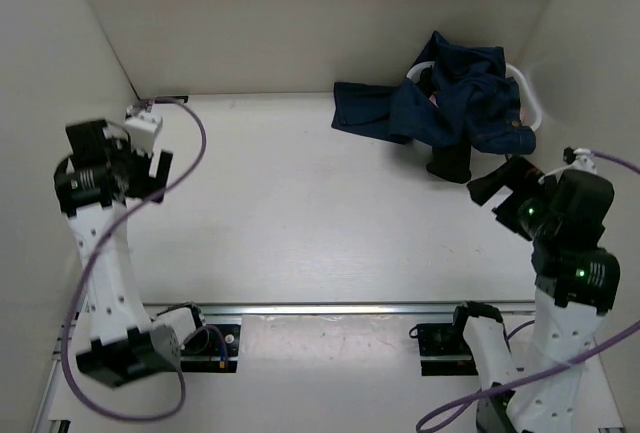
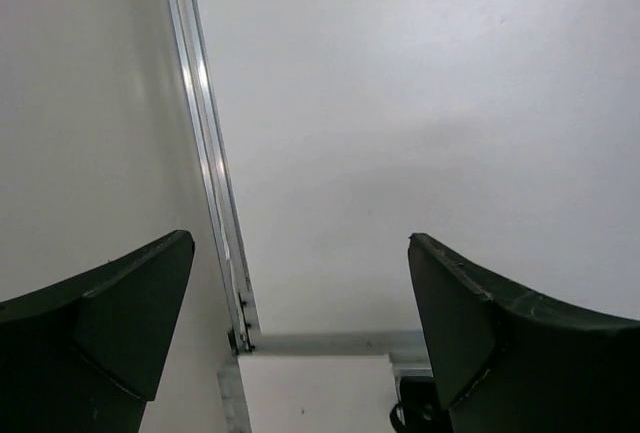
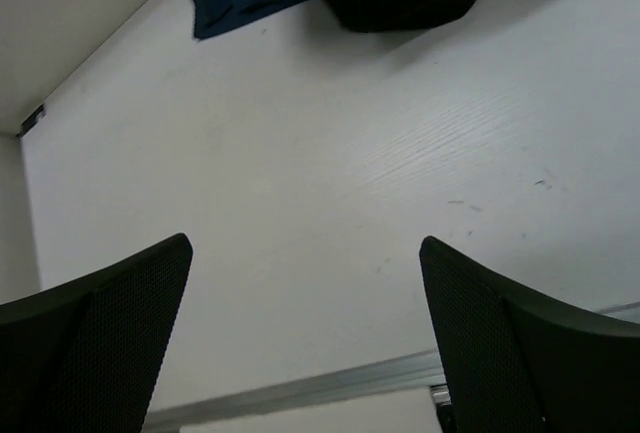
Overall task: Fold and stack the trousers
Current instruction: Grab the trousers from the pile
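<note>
Top external showed me the whole heap: the trousers [image 1: 440, 103], crumpled dark blue denim, lay in the far right corner of the desk [image 1: 300, 223], over what may have been a white hoop [image 1: 532, 103], a black garment [image 1: 450, 161] touching their near edge. Right wrist caught only a denim corner and that black lump. The left tool [image 2: 300, 243] and right tool [image 3: 305, 243] stood wide open, empty, with open room on the smooth white desk left of the heap.

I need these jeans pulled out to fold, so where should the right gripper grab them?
Probably the flat end of the jeans that lies on the table, approached from the near left over bare tabletop. The rest is bunched in the corner, with a black garment against its near side.
</note>
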Action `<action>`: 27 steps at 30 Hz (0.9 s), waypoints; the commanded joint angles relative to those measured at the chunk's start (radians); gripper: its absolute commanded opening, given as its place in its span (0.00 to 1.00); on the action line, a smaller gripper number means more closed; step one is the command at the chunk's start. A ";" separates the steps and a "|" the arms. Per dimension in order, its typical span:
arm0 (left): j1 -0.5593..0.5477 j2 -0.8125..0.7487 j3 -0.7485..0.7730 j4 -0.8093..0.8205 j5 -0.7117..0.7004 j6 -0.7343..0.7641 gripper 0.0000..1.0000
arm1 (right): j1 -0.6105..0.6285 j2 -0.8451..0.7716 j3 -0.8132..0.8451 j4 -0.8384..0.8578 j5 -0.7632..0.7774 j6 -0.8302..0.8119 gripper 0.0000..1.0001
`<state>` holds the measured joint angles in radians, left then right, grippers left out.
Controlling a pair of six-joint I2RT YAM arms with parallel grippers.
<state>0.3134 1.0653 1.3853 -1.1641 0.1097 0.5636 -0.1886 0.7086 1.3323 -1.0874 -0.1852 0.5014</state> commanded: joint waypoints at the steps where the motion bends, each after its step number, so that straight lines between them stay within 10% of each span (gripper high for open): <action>1: 0.007 0.210 0.214 0.018 0.157 -0.036 1.00 | 0.000 0.066 0.048 0.144 0.225 -0.060 0.99; 9: -0.040 0.403 0.366 0.033 0.222 -0.059 1.00 | 0.000 0.569 0.142 0.452 0.291 -0.089 0.99; 16: -0.111 0.378 0.195 0.086 0.065 -0.082 1.00 | 0.038 1.187 0.710 0.412 0.248 -0.121 0.99; 22: -0.111 0.387 0.141 0.095 -0.053 -0.082 1.00 | 0.051 1.460 0.880 0.460 0.193 -0.070 0.98; 25: -0.111 0.387 0.121 0.104 -0.071 -0.082 1.00 | 0.060 1.493 0.889 0.503 0.148 -0.058 0.73; 27: -0.111 0.375 0.109 0.104 -0.082 -0.082 1.00 | 0.060 1.493 0.889 0.503 0.125 -0.046 0.25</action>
<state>0.2016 1.4803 1.5097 -1.0824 0.0685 0.4889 -0.1265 2.2337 2.1517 -0.6479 -0.0105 0.4355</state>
